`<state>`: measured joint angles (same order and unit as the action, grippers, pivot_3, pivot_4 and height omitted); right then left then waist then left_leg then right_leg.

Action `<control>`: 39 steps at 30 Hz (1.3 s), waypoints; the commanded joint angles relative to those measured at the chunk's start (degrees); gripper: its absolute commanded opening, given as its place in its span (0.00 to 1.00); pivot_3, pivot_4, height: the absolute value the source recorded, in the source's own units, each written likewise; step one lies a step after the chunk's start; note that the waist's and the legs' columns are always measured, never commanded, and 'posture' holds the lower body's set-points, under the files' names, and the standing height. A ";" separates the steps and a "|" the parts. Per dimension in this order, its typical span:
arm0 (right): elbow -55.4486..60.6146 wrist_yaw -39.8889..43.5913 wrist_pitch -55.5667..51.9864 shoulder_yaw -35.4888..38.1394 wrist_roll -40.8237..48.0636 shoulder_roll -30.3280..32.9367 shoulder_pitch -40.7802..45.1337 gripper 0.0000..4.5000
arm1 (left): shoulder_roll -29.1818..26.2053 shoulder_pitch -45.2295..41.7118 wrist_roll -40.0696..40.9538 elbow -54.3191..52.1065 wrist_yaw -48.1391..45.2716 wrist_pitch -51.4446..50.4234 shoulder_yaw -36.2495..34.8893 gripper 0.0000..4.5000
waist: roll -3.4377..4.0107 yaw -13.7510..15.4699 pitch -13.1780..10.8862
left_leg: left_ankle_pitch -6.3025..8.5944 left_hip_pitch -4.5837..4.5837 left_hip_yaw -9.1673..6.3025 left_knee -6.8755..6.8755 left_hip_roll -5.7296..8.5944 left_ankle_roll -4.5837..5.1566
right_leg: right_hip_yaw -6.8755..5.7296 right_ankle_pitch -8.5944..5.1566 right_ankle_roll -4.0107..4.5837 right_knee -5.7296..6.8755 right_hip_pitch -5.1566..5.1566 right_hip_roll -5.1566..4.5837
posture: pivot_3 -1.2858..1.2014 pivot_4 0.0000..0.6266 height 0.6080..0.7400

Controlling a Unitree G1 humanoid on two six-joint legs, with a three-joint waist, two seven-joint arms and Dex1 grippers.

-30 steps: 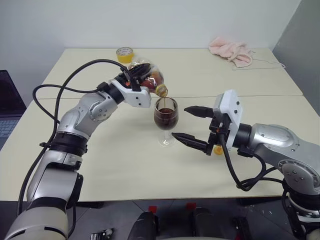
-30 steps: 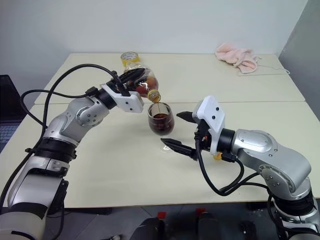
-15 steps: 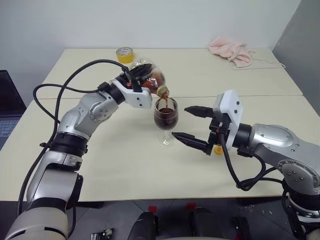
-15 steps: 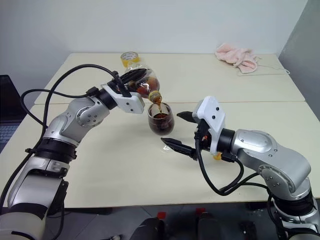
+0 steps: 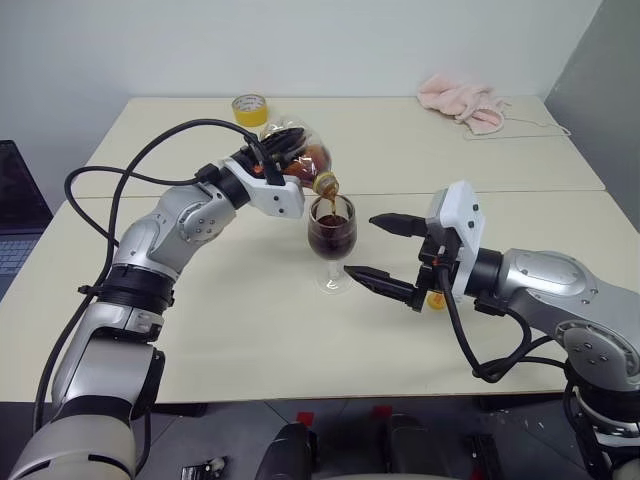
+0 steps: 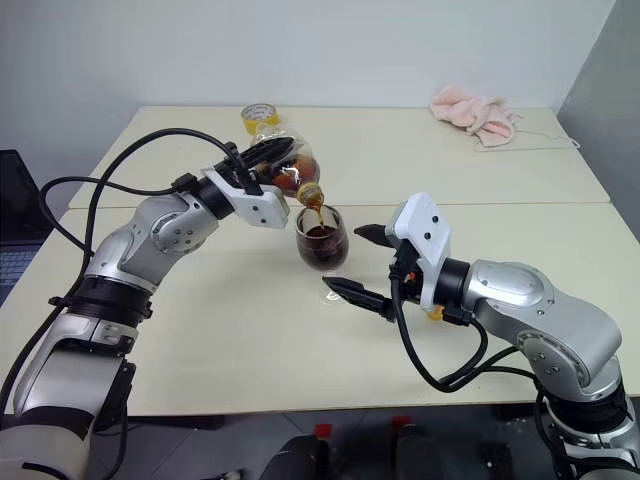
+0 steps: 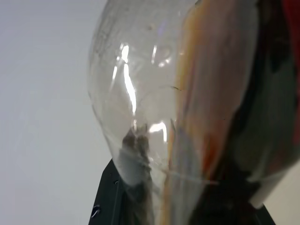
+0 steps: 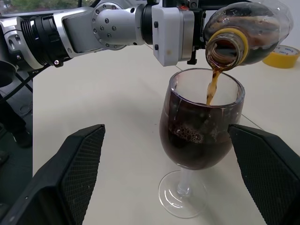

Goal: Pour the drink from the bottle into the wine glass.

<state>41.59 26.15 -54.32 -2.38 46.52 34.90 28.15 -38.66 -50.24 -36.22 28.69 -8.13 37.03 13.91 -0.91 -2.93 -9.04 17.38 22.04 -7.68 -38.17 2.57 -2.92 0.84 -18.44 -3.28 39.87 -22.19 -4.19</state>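
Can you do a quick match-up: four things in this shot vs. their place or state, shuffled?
Things:
1. bottle
2. wine glass
3. tape roll
4. pink cloth

States:
A. far right of the table, crumpled
B. tilted over, held in the left end effector
C. far side of the table, behind the bottle
D. upright, partly filled with dark drink, just beyond the fingertips of the open right end effector

Pairs: 1-B, 2-D, 3-C, 4-A
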 commanded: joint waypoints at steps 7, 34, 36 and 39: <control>2.09 0.13 0.93 0.72 0.77 -0.30 0.42 1.00 | -0.58 0.07 2.20 -2.11 -0.02 -0.33 -1.79 0.20 | 0.00 0.00 0.00 | 0.00 0.00 0.00 0.00 0.00 0.00 | 0.00 0.00 0.00 0.00 0.00 0.00 | 0.52 0.24 1.00; 2.41 2.40 2.53 0.77 0.37 0.23 0.33 1.00 | 8.81 9.28 26.41 -15.01 -11.40 -26.40 -11.51 0.20 | 0.00 -0.22 0.00 | 0.00 0.02 -0.02 -0.06 -0.02 0.00 | -0.01 0.00 0.00 0.01 0.00 -0.01 | 0.52 0.24 1.00; 2.63 2.76 2.70 0.92 0.58 0.42 0.01 1.00 | 10.25 10.61 29.55 -16.69 -12.12 -31.14 -13.25 0.20 | 0.00 -0.33 0.00 | 0.00 0.02 -0.02 -0.04 -0.04 0.00 | -0.01 0.00 0.00 0.01 0.00 0.00 | 0.52 0.24 1.00; 2.78 3.27 3.05 1.00 0.39 0.72 -0.33 1.00 | 11.80 12.77 33.66 -18.27 -12.57 -36.48 -15.75 0.20 | 0.00 -0.34 0.01 | 0.00 0.01 -0.03 -0.04 -0.03 0.00 | -0.02 0.00 0.00 0.01 0.00 0.00 | 0.52 0.24 1.00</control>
<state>42.44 28.79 -52.80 -2.38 46.46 35.19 27.82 -27.28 -37.58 -5.76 13.61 -20.74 2.98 1.23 -0.91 -3.26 -9.04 17.38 22.05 -7.70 -38.20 2.54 -2.92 0.83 -18.44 -3.28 39.88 -22.18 -4.19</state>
